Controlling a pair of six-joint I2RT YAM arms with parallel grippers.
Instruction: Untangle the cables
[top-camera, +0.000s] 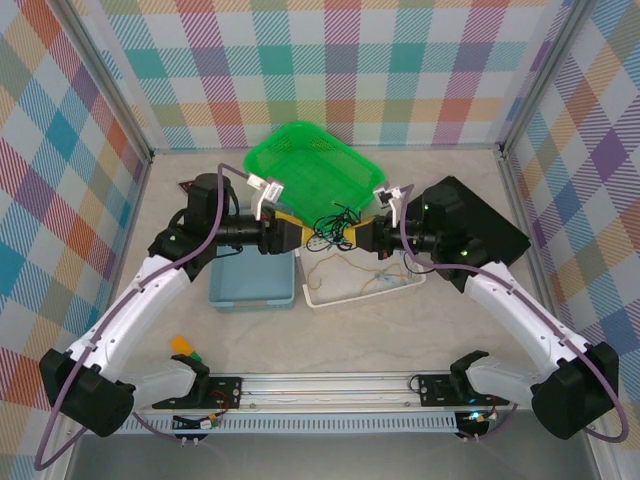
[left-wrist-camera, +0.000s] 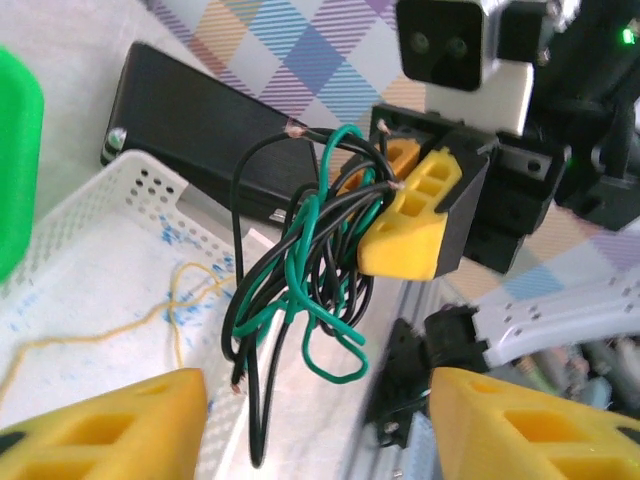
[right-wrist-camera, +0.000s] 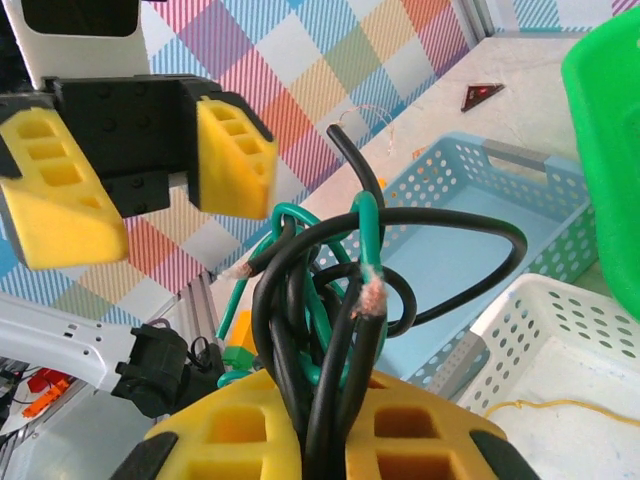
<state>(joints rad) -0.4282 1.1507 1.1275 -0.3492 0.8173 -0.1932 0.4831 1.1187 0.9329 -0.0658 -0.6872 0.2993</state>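
The right pincer is clamped on a knotted bundle of black and green cables and holds it in the air above the white tray. The strands pass between its yellow fingers; loops and loose ends stick out on both sides, and a few cut ends show bare copper.

The left pincer faces it from the left, just beside the bundle. Its fingers stand apart with nothing between them, and no cable touches them.

A thin yellow cable lies apart from the bundle, squiggled across the floor of the white tray.

The white tray sits on the tabletop under the right pincer. A blue basket stands just to its left, below the left pincer. A green basket lies beyond both pincers, on the far side. A flat black box rests to the right of the white tray, under the right arm.
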